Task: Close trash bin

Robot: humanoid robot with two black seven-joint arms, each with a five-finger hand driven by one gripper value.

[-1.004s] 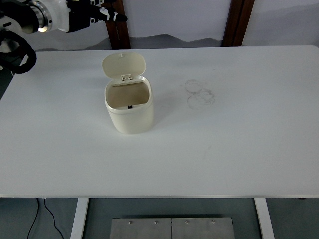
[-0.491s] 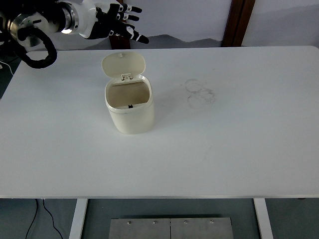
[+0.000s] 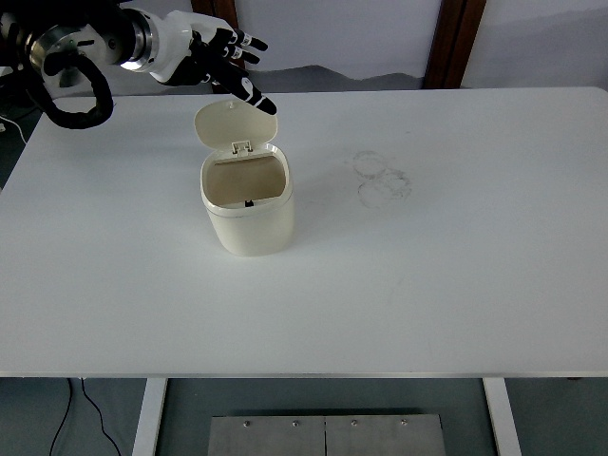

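Note:
A cream trash bin [image 3: 247, 207] stands on the white table [image 3: 427, 285], left of centre. Its hinged lid [image 3: 236, 123] is raised upright at the back, leaving the inside open to view. My left hand [image 3: 226, 59] reaches in from the upper left and hovers just behind and above the lid. Its fingers [image 3: 255, 95] are spread and hold nothing, one fingertip close to the lid's top edge. The right arm does not show.
Faint ring marks [image 3: 380, 178] lie on the table to the right of the bin. Two dark wooden posts [image 3: 451, 43] stand behind the table's far edge. A black cable loop [image 3: 66, 100] hangs from my left arm.
My left hand has come in from the upper left and dropped toward the lid's top. The bin and its lid have not moved.

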